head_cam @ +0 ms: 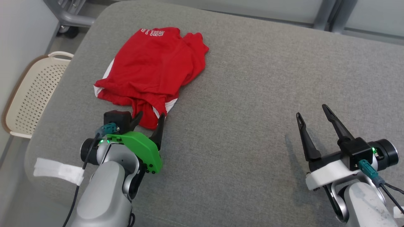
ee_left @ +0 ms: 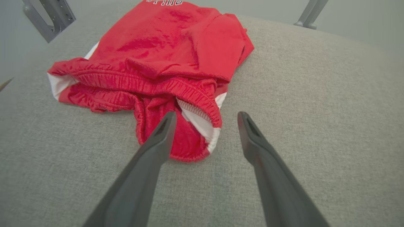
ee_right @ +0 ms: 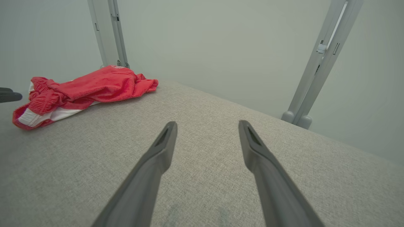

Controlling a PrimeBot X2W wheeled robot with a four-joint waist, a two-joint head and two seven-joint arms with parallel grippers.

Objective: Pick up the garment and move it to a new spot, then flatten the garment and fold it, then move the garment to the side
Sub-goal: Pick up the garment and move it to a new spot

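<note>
Nearest, lower left of the head view: left gripper (head_cam: 151,114), spread fully wide and gripping nothing, tips set either side of the closest lobe of the red shorts (head_cam: 151,69). Looks placed for a pinch on that near corner, likely for the thick fold of bunched elastic waistband (ee_left: 151,83) there. In the left wrist view, shows one finger over red cloth and the other over bare grey; contact with the cloth: cannot tell. Lower right: right gripper (head_cam: 311,111), equally wide and empty, poised above the open grey cushion (head_cam: 252,94), well apart from the cloth. Seems held back on purpose, probably to leave that free stretch as the new spot and to wait for the flattening. Farther on: shorts crumpled in a heap toward the cushion's far-left part, white side panels peeking out, white lettering at the far end. Reads as the opening step, pick-up not yet made. Past the cushion's left edge, down on the floor: a perforated cream basket (head_cam: 31,91). Farthest: grey metal frame posts (ee_right: 315,78) against a pale wall
</note>
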